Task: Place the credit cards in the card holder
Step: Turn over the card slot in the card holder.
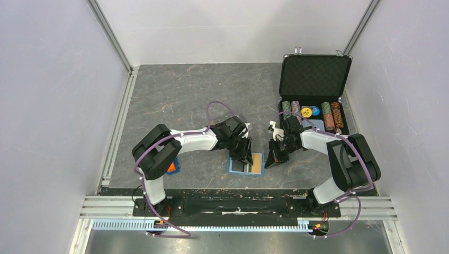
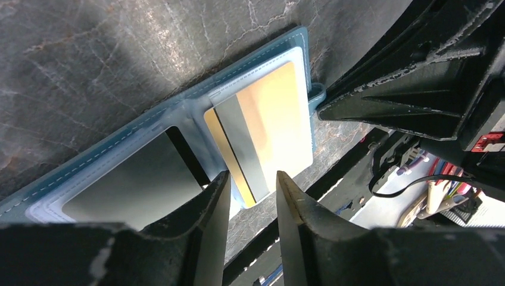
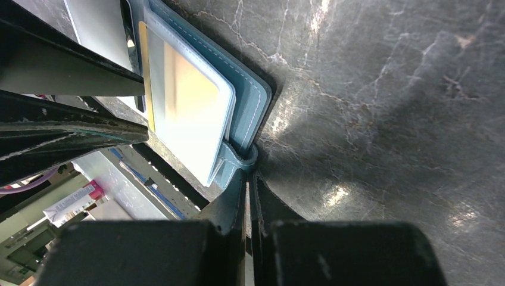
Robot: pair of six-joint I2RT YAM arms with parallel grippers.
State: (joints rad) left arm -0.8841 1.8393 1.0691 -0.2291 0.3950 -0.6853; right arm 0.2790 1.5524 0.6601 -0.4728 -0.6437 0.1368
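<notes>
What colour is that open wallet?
Teal blue wallet, lighter inside; clearest from the right wrist view.

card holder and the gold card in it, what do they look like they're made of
The card holder looks like teal faux leather or vinyl with a matte finish and pale stitching along its edge. Real leather can't be ruled out. The gold card looks like thin, stiff, glossy plastic: there is glare across its face and a dark stripe down one side.

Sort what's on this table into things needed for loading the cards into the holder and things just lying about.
For the job:
- card holder, lying open
- gold card on its right half
- dark card on its left half

Lying about:
- black chip case, lid up
- poker chips inside it
- orange-and-blue block
</notes>
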